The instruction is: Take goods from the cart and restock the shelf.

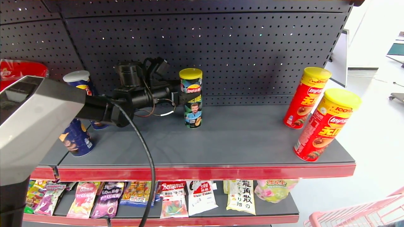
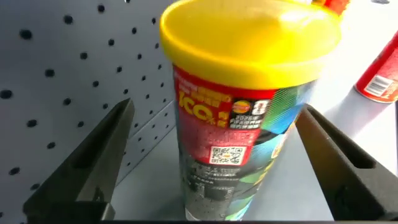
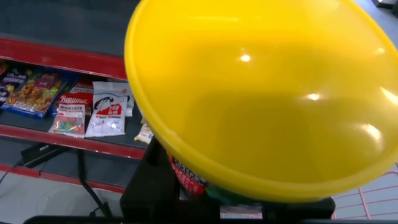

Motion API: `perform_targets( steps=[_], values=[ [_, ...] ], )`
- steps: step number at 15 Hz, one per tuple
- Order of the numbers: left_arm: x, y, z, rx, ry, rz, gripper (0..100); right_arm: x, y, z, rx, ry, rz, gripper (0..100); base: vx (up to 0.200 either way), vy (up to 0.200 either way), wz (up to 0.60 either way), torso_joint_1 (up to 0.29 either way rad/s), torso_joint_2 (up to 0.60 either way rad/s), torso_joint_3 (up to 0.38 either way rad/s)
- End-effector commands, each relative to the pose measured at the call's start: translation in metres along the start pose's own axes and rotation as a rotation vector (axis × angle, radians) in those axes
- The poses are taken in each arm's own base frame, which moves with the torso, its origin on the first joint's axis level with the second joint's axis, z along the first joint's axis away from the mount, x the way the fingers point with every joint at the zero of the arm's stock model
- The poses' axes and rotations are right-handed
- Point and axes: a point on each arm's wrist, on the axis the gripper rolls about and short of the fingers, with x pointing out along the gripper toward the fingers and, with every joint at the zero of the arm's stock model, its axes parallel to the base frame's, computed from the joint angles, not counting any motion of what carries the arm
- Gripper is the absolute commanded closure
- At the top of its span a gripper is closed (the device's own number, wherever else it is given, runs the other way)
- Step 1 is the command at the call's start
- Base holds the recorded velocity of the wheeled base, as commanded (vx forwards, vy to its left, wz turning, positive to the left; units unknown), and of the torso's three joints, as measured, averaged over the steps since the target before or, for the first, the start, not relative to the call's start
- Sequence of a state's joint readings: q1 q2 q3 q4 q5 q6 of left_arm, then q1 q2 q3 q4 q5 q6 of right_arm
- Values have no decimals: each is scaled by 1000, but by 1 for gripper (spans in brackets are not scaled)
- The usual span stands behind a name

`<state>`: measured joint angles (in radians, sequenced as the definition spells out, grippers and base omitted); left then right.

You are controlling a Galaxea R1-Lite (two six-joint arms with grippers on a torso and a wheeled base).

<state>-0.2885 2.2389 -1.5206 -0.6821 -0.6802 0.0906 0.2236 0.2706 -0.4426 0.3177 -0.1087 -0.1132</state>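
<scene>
Dark pegboard (image 1: 240,47) closes the back of the grey shelf board (image 1: 240,138), and the multicoloured chip can (image 1: 193,110) stands upright on this board, near the back, between the two fingers of the left claw (image 2: 217,112). The claw is open: in the left wrist view a gap shows on each side of the can, and neither finger seems to touch it. I judge that the step in hand is to grip this can. To do it well, the claw should go straight forward along the line of its own arm and at the same height, so that no finger brushes the tall, narrow can and tips it. The two blue cans (image 1: 75,138) stand close beside the arm, behind the claw, so a sideways swing could knock them. The two red cans (image 1: 306,97) are well apart, beyond the fingertips, and are in no danger. The right claw (image 3: 230,202) seems closed around a second yellow-lidded can (image 3: 261,93), held in front of the lower shelf of snack bags (image 3: 93,109). The free board beyond the open claw's fingertips, before the red cans, looks a good place for it.
</scene>
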Motion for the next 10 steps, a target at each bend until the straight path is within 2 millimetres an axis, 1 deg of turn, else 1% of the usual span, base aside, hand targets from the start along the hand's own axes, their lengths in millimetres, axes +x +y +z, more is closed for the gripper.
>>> perform_targets(
  steps=[1, 3, 10],
  values=[
    [3, -2, -2, -2, 3, -1, 0, 1, 0, 0, -1, 5, 1, 100, 0, 0, 0, 0, 0, 0],
    [8, -7, -3, -5, 4, -15, 0, 1, 0, 1, -1, 6, 1, 100, 0, 0, 0, 0, 0, 0],
    [18, -11, -8, -40, 5, -16, 0, 1, 0, 0, -1, 5, 1, 100, 0, 0, 0, 0, 0, 0]
  ],
)
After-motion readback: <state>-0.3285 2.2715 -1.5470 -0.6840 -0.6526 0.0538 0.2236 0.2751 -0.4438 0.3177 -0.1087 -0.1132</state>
